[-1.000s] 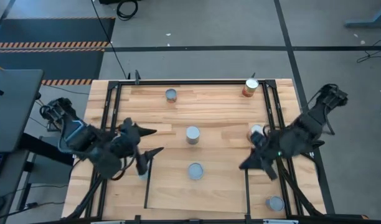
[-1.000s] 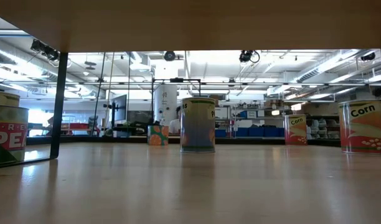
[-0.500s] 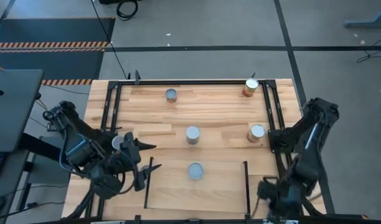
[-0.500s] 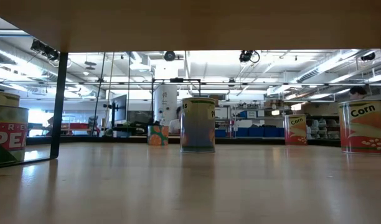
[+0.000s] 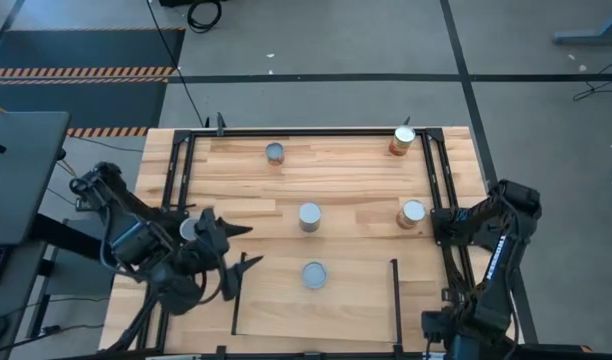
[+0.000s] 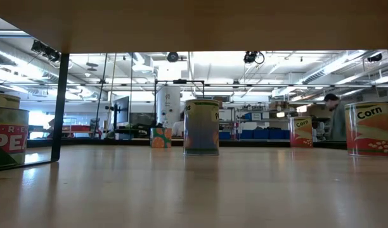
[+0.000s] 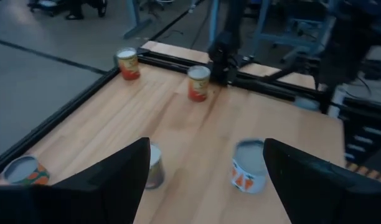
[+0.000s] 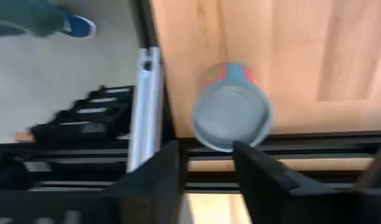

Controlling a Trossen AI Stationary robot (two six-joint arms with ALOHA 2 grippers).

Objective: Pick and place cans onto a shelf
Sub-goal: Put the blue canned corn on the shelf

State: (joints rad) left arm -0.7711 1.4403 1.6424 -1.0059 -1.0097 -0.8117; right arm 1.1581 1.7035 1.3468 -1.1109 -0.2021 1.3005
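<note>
Several cans stand upright on the tabletop. One can (image 5: 314, 274) stands on the shelf (image 5: 286, 312), the pale panel between two black bars. Others stand at the middle (image 5: 309, 215), far left (image 5: 274, 152), far right (image 5: 403, 140), right (image 5: 412, 212) and beside the left arm (image 5: 189, 228). My left gripper (image 5: 238, 250) is open and empty over the shelf's left bar; its view (image 7: 203, 186) looks across several cans. My right gripper (image 8: 206, 147) is open at the near right corner, its fingers just short of a grey-topped can (image 8: 231, 115), which my right arm hides in the high view.
A black frame (image 5: 306, 130) runs around the tabletop, with rails (image 8: 284, 144) at the near right corner close to the can. In the low view the cans (image 6: 201, 126) stand across the table, and a person (image 6: 333, 117) shows in the room behind.
My right arm has swung from beside the right-hand can toward the table's near right corner and now stands over the can there. My left arm has shifted only slightly toward the near side, uncovering the can beside it. No can has moved.
</note>
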